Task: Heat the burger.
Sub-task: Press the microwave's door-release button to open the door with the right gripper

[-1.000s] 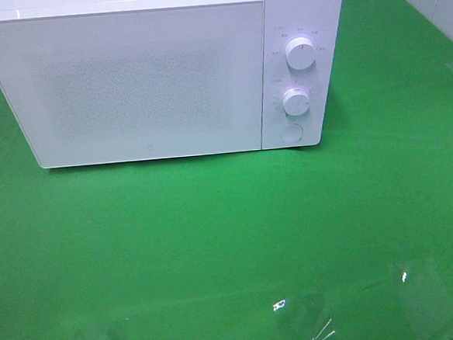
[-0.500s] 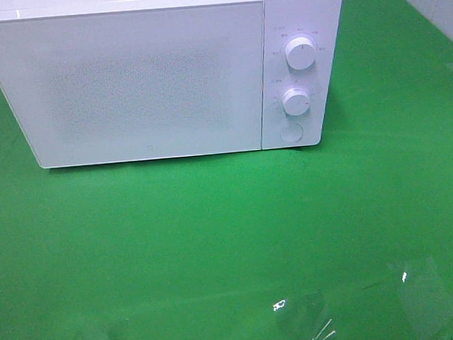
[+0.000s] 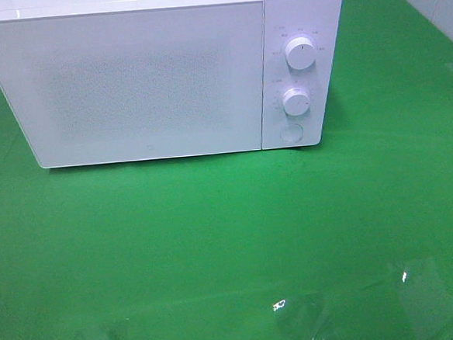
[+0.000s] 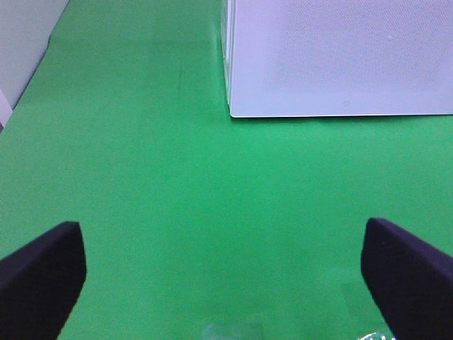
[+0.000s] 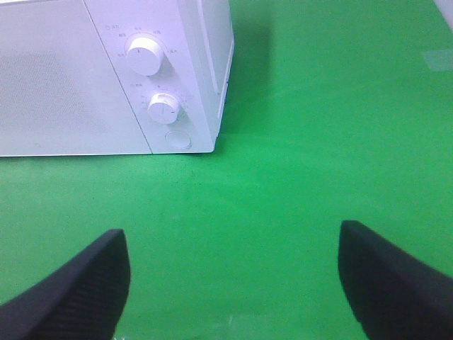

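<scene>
A green table cover (image 3: 216,241) fills nearly every view. The burger shows in none of them, so its look and place cannot be told. A white microwave (image 3: 143,82) stands at the far side, its speckled door (image 3: 135,87) shut flat and hiding the inside. On the panel right of the door sit an upper knob (image 3: 301,54), a lower knob (image 3: 295,101) and a round button (image 3: 291,133) beneath. In front of the microwave, the left gripper (image 4: 225,273) and right gripper (image 5: 236,280) each hang over bare cover, dark fingers spread wide, holding nothing.
</scene>
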{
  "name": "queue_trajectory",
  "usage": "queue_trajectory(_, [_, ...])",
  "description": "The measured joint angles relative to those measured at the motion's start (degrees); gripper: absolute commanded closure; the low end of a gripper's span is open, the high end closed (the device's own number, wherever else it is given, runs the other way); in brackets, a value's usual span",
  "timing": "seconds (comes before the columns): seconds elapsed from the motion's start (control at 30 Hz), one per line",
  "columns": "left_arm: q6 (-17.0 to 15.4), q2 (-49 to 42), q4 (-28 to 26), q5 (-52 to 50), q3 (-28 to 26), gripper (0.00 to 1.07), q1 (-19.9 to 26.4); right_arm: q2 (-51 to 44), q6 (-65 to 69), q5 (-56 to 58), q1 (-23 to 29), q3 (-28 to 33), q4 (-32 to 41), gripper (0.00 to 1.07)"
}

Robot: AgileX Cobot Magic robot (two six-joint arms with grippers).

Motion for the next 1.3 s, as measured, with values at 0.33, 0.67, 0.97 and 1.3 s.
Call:
queue_trajectory(0.33, [0.00, 0.00, 0.00, 0.00, 0.00, 0.08, 0.00, 9.11, 0.00, -11.00, 0.00, 1.38, -0.06, 0.31])
queue_trajectory(0.67, [0.00, 0.00, 0.00, 0.00, 0.00, 0.08, 0.00, 17.76, 0.00, -27.73, 0.00, 5.90, -0.06, 0.31])
queue_trajectory(0.97, [0.00, 0.00, 0.00, 0.00, 0.00, 0.08, 0.00, 26.81, 0.00, -44.86, 0.00, 7.51, -0.06, 0.31])
queue_trajectory(1.3, [0.00, 0.00, 0.00, 0.00, 0.00, 0.08, 0.00, 39.94, 0.00, -62.11, 0.00, 7.51, -2.69, 0.31])
